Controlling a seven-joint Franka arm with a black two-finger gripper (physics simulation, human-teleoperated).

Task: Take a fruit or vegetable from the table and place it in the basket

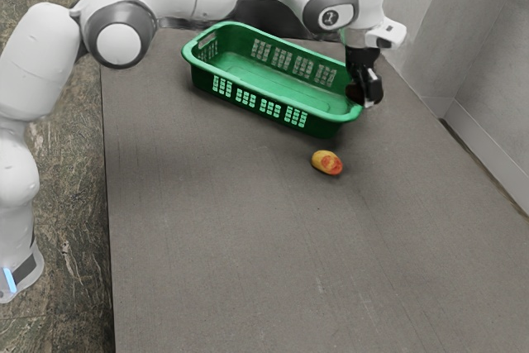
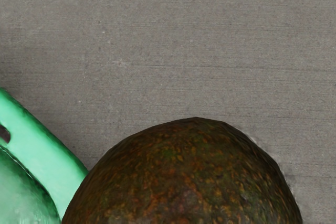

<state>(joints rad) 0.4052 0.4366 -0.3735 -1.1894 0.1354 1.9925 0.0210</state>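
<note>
Nearest the hand, the fingers (image 1: 366, 95) have an avocado (image 2: 189, 177) gripped between them, held up at the basket's end on the exterior view's right. Basket (image 1: 198, 80) is just beside it, green with slotted sides, sitting on the bench (image 1: 207, 245). Farther off there's a yellow-and-red fruit (image 1: 327, 163) lying near the basket, not touching it.

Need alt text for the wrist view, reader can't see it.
Close-up of a dark brown-green, rough-skinned avocado, large in the foreground and cut off by the frame. It overlaps part of the light green rim of a basket beside it, with a plain grey tabletop beyond.
</note>
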